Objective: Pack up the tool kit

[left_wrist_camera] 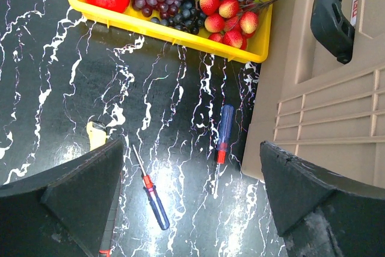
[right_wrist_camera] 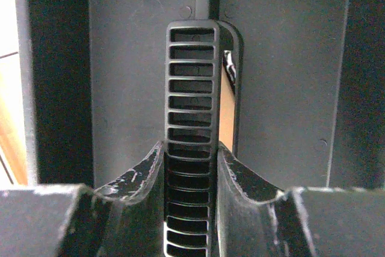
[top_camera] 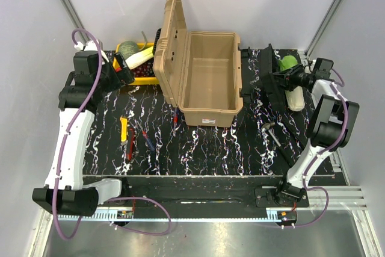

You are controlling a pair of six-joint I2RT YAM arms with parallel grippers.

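Right hand (right_wrist_camera: 191, 151) clamped on slotted handle (right_wrist_camera: 192, 88) of black inner tray (top_camera: 267, 82), left hand (left_wrist_camera: 191, 144) spread wide, empty — risk: tray pivots in the narrow grip, snags toolbox (top_camera: 207, 79) rim.

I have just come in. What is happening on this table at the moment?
Two robot arms are packing a tool kit. The tan toolbox stands open in the middle, and it looks empty inside. The right gripper is shut on the slotted handle of the black inner tray, beside the box's right end. The left gripper hangs open above two blue-handled screwdrivers lying on the table near the yellow crate.
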